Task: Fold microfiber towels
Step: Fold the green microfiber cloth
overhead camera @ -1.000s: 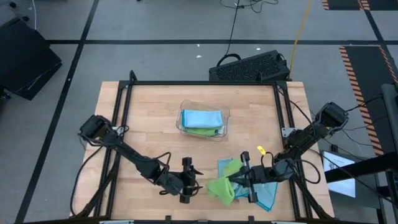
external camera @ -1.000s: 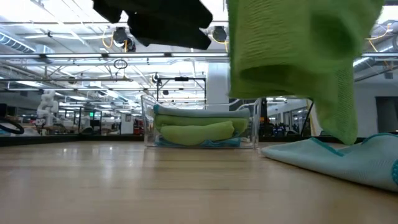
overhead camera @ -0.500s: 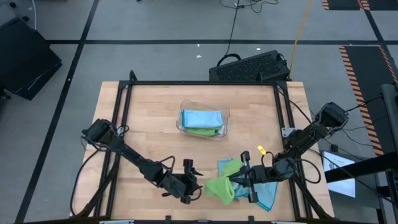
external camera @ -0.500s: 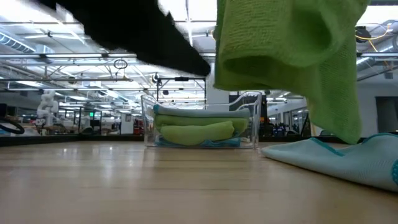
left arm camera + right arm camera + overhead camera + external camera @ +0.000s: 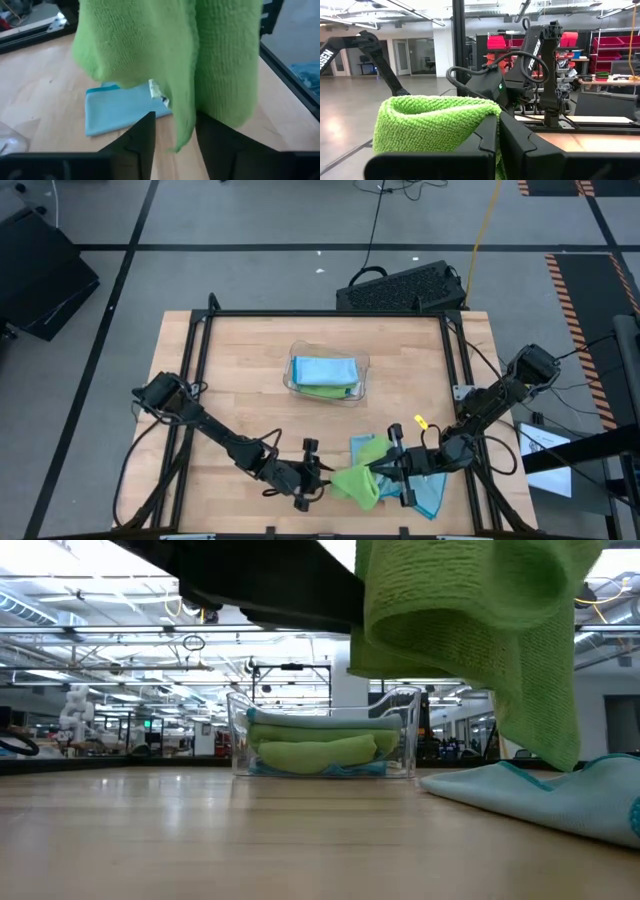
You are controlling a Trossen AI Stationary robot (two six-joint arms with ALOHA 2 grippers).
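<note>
The step in hand looks like getting a two-point hold on one towel so it can be spread before folding. In the lower middle of the high view, the right tool (image 5: 392, 464) is closed tight on the green towel (image 5: 357, 480) and holds it lifted, so the cloth hangs in a bunch above the tabletop (image 5: 250, 380). In the low view it hangs at the upper right, clear of the wood.

The left tool (image 5: 318, 482) sits just left of that hanging cloth. Its wrist view shows a lower edge of the towel hanging between the two fingers (image 5: 142, 137), which stand partly apart; I cannot tell whether they pinch the cloth yet.

A blue towel (image 5: 432, 492) lies flat beneath and to the right, at the lower right of the tabletop. Folded towels sit in the tray (image 5: 363, 372) at the upper middle.

Next, I judge the left tool needs to close firmly on that edge, close to a corner. Then the two arms should draw apart to pull the cloth flat and lay it on bare wood, clear of the blue towel.
</note>
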